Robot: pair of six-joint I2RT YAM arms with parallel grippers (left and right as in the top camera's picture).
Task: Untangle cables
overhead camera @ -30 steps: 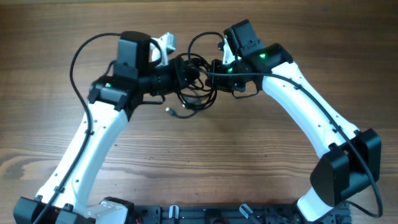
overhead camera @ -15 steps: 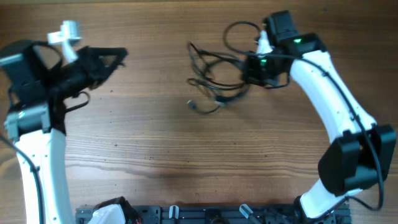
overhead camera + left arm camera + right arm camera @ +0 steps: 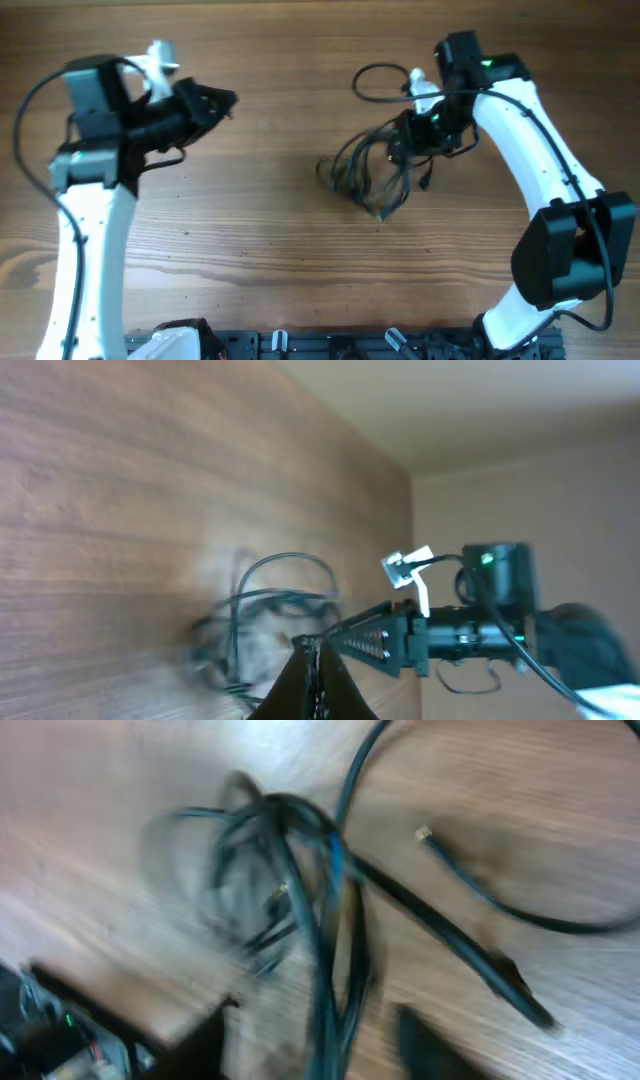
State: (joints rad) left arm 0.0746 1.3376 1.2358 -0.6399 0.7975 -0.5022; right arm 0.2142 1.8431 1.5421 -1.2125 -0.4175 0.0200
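The cables are a loose tangle of thin black cords on the wooden table, right of centre. In the right wrist view the cables are motion-blurred, and a metal-tipped plug end lies apart on the wood. My right gripper is at the tangle's right edge. In its wrist view the right gripper is open, with cords running between its dark fingers. My left gripper is shut and empty, far left of the tangle and pointing toward it. In its wrist view the left gripper points at the blurred cables.
The wooden table carries nothing else. A black rail runs along the near edge between the arm bases. The right arm shows across the left wrist view. Thick black wires run along both white arms.
Both grippers were at the tangle a second ago. The left arm has swung away to the left. The right arm dragged the cables rightward and its jaws have opened.
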